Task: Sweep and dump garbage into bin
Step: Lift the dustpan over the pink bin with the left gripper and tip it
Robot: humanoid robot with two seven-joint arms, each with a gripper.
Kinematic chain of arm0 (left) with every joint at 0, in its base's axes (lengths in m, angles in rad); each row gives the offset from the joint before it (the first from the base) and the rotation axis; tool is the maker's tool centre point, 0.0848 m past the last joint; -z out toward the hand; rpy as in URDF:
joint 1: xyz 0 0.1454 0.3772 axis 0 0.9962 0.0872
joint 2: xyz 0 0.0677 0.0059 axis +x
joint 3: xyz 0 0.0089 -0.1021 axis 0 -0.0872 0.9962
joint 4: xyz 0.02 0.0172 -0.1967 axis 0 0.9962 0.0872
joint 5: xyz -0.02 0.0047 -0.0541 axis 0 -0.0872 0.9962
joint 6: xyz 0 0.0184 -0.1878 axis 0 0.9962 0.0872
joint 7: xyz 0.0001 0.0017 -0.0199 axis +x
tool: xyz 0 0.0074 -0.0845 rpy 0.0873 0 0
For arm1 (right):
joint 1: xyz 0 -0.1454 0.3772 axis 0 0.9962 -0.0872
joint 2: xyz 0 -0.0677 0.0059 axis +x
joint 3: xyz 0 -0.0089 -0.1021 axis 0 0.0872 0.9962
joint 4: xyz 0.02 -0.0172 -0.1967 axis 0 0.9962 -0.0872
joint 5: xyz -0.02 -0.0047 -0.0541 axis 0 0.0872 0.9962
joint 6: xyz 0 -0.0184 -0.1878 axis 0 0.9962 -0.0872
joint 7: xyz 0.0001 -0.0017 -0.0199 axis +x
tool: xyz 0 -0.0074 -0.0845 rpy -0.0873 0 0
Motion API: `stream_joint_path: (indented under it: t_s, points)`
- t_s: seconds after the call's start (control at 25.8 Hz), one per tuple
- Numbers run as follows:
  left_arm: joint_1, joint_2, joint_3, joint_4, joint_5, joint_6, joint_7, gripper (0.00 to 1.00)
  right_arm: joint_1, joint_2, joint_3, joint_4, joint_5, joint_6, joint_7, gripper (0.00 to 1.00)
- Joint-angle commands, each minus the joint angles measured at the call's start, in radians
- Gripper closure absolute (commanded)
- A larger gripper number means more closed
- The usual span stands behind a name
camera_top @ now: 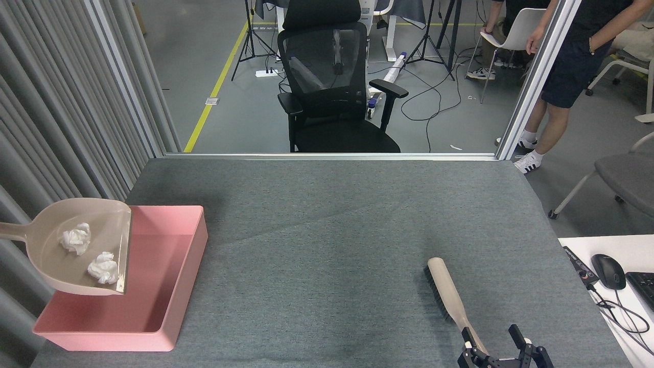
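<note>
The beige dustpan (51,255) hangs tilted over the left rim of the pink bin (179,240), its open lip facing the bin's inside. Both wads of garbage lie in the pan: one white tissue wad (75,238) further back, the other (103,267) close to the lip. The pan's handle runs off the left edge, and my left gripper is out of view there. At the bottom right, my right gripper (489,331) stands open. The end of the brush (449,294) handle lies beside its left finger.
The grey felt table (332,220) ends at a metal rail at the back. A black office chair (327,76) stands beyond it. A person (567,76) stands at the far right. A mouse (608,271) and cables lie on a white desk to the right. Grey slats line the left side.
</note>
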Motion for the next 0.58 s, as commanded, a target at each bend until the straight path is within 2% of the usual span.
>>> stream_joint_path:
  t_s: [0.0,0.23,0.54]
  points:
    - [-0.052,0.002,0.002,0.045,-0.122,-0.056,0.059,0.93,0.0,0.0,0.0,-0.001,0.0,0.0,0.0,0.04]
    - [-0.09,0.005,0.013,-0.015,-0.324,-0.093,0.135,0.93,0.0,0.002,0.0,-0.001,0.0,-0.002,0.0,0.04]
    - [-0.11,0.049,0.017,-0.018,-0.349,-0.093,0.134,0.92,-0.003,0.009,0.0,-0.003,0.0,-0.002,0.0,0.04]
